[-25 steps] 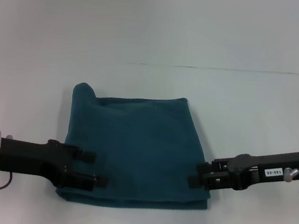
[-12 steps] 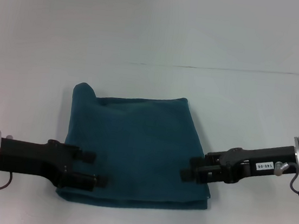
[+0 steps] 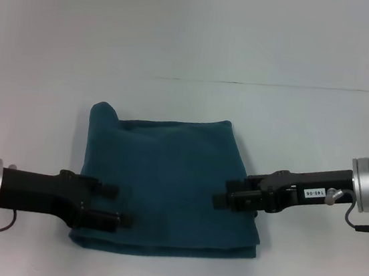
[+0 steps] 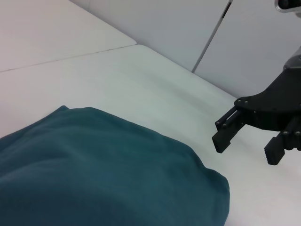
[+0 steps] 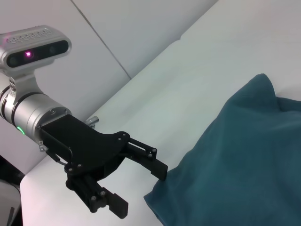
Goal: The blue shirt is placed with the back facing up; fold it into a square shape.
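The dark teal-blue soft fabric shirt (image 3: 165, 186) lies folded on the white surface (image 3: 196, 45). The left gripper (image 3: 121, 205) is released at its 8 o'clock edge. The right gripper (image 3: 221, 195) is released above its 3 o'clock side.

A lab-like robot test bench: bare white table (image 3: 197, 38), plain pale wall panels (image 4: 188, 23).

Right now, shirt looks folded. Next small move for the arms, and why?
Probably lift both away. The blue shirt already lies as a rough square; the left gripper and right gripper are open over its side edges, holding nothing.
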{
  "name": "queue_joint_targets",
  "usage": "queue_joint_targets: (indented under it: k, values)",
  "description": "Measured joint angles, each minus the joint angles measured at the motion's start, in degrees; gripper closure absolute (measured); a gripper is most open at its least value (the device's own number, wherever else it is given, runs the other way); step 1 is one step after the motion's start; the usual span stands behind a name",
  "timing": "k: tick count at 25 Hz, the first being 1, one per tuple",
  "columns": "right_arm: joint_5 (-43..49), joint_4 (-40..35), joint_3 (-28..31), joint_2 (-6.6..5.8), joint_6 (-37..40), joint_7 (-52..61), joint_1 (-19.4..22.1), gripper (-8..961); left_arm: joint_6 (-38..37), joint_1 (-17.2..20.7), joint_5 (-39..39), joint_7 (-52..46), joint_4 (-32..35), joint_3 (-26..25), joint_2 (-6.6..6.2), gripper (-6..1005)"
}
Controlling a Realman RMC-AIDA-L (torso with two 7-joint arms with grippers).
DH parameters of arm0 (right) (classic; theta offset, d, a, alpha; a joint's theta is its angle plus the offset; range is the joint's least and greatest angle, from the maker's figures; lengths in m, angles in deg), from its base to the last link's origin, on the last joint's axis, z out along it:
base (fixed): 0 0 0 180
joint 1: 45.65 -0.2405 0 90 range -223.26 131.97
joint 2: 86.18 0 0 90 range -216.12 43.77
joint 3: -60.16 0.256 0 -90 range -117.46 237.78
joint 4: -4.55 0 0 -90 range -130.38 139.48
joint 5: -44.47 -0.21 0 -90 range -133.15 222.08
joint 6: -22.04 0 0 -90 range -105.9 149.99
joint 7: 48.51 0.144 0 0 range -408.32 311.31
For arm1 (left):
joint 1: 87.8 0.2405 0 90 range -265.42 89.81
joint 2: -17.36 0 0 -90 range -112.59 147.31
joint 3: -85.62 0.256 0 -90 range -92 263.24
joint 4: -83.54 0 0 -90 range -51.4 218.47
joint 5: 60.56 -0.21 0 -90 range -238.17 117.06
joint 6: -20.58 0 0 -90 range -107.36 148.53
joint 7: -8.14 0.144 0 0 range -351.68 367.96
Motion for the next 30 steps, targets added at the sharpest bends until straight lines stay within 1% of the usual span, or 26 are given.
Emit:
queue_joint_targets:
  k: [16, 30]
  values:
    - [0.0, 0.2, 0.0, 0.07, 0.2, 0.0, 0.0, 229, 0.0, 0.2, 0.0, 0.0, 0.0, 0.0, 0.0, 175]
    - [0.0, 0.1, 0.1, 0.07, -0.2, 0.0, -0.1, 230, 1.0, -0.7, 1.1, 0.0, 0.0, 0.0, 0.19, 176]
